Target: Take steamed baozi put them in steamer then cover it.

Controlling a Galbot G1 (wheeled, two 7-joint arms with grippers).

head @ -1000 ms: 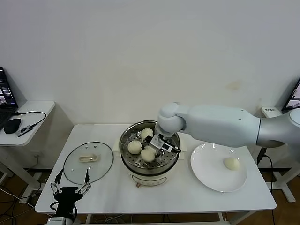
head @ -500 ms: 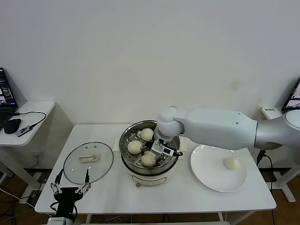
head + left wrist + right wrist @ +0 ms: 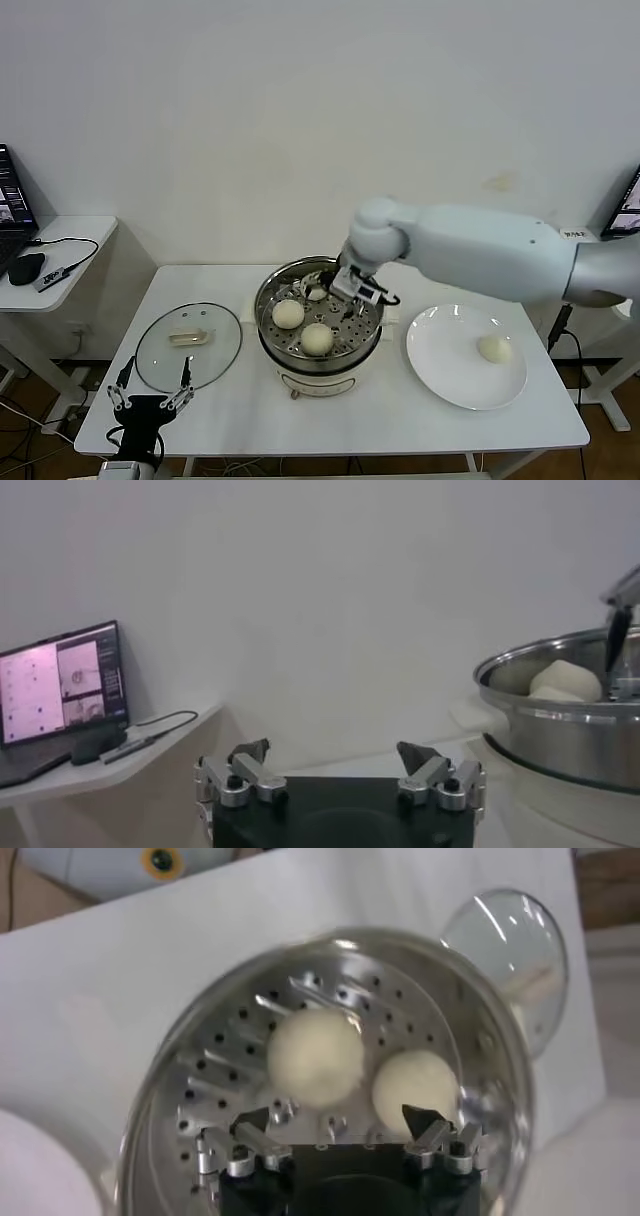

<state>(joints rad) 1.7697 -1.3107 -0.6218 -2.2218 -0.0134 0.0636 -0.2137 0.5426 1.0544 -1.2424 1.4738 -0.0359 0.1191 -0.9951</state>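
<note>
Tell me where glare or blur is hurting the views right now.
Head view: even light, soft reflections on the cover. Right wrist view: bright glare on the cover, steamer rim smeared with blur, baozi softened. Left wrist view: dim, laptop screen glowing.

Right arm reaches across from the right, elbow bent, wrist angled down. Right claw (image 3: 343, 283) hangs jaws spread wide, nothing between the fingers (image 3: 252, 1121), tips pointing down. Left arm parked low at the near left, left claw (image 3: 150, 400) fingers apart and empty, pointing forward, roughly level.
</note>
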